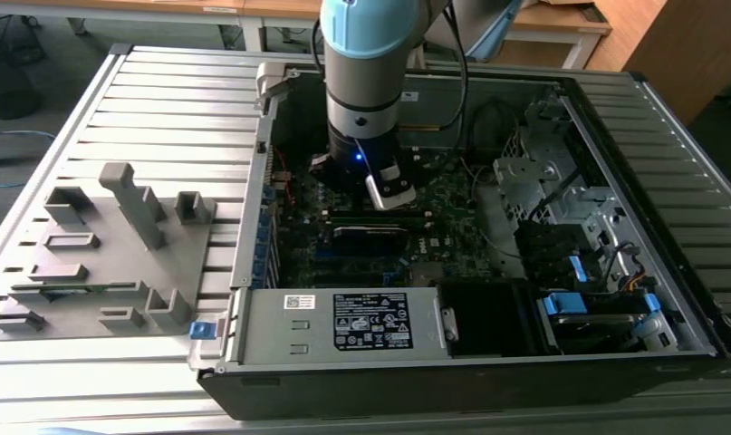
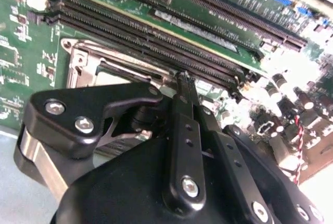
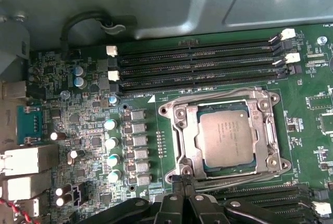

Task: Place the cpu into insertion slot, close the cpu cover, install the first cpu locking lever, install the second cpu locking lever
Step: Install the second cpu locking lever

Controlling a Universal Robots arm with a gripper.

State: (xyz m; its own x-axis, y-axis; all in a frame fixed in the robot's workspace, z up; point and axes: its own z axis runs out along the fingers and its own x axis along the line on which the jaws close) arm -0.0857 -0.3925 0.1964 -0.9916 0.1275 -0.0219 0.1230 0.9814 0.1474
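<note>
The cpu (image 3: pixel 226 138), a dull silver square, lies flat in the insertion slot (image 3: pixel 229 170) on the green motherboard. The cpu cover (image 3: pixel 188 141), a silvery frame, lies down around it with the chip showing through its window. Thin wire levers run along two sides of the frame: one beside the memory slots (image 3: pixel 218 98) and one on the gripper's side (image 3: pixel 244 181). My gripper (image 3: pixel 180 182) is shut, its black fingertips (image 2: pixel 182 78) together at the socket's edge, right by a corner of the cover (image 2: pixel 86 60). I see nothing between them. In the exterior view the arm reaches down into the open computer case, gripper (image 1: pixel 389 195) low over the board.
Long black memory slots (image 3: pixel 197 63) flank the socket on both sides. Capacitors (image 3: pixel 112 141) and rear ports (image 3: pixel 26 159) stand beside it. The case's metal wall (image 3: pixel 208 0) rises behind. A power supply (image 1: pixel 341 322) and drive bays (image 1: pixel 559 236) crowd the case. A grey fixture block (image 1: pixel 100 254) lies at the exterior view's left.
</note>
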